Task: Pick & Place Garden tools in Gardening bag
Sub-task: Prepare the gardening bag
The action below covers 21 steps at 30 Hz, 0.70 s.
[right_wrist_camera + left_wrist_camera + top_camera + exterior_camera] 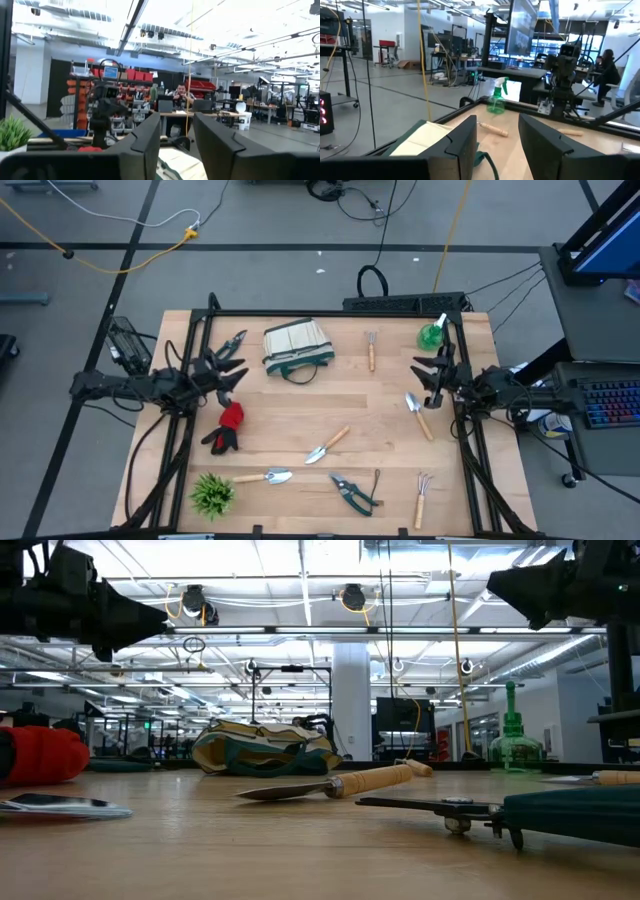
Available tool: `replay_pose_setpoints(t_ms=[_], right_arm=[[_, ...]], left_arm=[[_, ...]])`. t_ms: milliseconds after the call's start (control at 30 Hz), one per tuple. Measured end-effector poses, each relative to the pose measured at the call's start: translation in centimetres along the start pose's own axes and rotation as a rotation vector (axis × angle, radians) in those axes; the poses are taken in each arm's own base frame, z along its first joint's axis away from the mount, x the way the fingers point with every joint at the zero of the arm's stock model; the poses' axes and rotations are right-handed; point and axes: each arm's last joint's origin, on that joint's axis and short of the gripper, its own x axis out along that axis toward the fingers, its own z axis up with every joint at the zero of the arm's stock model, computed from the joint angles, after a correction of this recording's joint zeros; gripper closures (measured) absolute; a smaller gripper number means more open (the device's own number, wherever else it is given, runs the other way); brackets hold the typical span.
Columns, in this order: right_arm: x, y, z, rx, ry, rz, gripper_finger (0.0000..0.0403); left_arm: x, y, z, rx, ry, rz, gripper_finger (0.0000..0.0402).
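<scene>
The cream gardening bag (pixel 298 345) with dark green trim lies on the table's far middle; it also shows in the low view (pixel 265 748). Tools lie scattered on the wood: pruners (pixel 232 345), a red-and-black glove (pixel 227 427), trowels (pixel 327 446) (pixel 262 477) (pixel 418 415), green-handled pruners (pixel 353 490), small forks (pixel 371 350) (pixel 422 498) and a green spray bottle (pixel 432 333). My left gripper (pixel 238 375) is open and empty, raised above the table left of the bag. My right gripper (pixel 420 380) is open and empty, raised at the right side below the spray bottle.
A spiky green tuft plant (pixel 212 493) stands at the near left corner. Dark frame rails (pixel 470 450) run along the table's left and right edges. Bare wood lies in the middle between the bag and the near trowels. A person (pixel 180 97) sits in the room beyond.
</scene>
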Motion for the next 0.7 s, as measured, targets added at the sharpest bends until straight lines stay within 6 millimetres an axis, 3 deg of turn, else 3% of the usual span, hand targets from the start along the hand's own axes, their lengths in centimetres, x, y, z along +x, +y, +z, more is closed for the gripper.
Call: replay_pose_setpoints(t_ms=[300,700], right_arm=[[1.1,0.3,-0.2,0.053,-0.013,-0.003,0.0287],[2.2,0.6,-0.5,0.06,-0.031,-0.006,0.0288]], left_arm=[[1.3,-0.3,0.0,-0.065,0.025,0.036,0.025],[3.8,-0.7,1.3,-0.026,0.105,0.095,0.025]])
